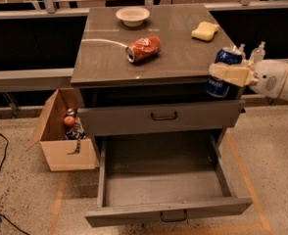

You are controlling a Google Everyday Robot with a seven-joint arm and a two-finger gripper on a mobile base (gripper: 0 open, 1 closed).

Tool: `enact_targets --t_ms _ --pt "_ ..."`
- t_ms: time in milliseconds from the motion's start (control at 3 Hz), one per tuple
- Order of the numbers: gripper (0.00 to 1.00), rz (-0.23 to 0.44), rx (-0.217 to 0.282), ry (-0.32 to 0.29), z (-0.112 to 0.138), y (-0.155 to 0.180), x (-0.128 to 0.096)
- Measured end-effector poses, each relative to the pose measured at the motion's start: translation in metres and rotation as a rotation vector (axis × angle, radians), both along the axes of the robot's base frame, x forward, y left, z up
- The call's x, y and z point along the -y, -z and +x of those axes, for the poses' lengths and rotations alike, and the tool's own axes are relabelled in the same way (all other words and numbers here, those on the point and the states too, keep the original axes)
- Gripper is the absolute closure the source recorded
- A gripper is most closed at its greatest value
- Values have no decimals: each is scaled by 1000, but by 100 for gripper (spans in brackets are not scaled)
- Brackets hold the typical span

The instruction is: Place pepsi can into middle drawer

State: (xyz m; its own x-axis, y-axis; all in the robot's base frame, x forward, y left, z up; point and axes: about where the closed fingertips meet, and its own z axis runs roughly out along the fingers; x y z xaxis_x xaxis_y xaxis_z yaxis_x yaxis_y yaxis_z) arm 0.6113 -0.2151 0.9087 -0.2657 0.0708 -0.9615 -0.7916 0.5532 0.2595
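Jutting in level from right, arm (277, 80); tool (230, 74) clamped around pepsi can (226, 58) beside cabinet (149, 58) corner

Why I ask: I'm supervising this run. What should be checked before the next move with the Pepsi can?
1. Hand shut on pepsi can: ok.
2. Can upright in the grip: ok.
3. Middle drawer pulled open: ok.
4. Can above the drawer opening: not ok; it hangs at the right front corner of the cabinet, up near its top.
5. Drawer above pushed fully in: ok.
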Motion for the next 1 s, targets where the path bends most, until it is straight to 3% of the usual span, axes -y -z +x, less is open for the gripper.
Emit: enact_targets --t_ms 333,667,1000 --pt "100 47 13 25 -32 36 -20" --pt "100 49 5 19 -62 84 -50" --pt "100 3 6 -8 -79 132 -77"
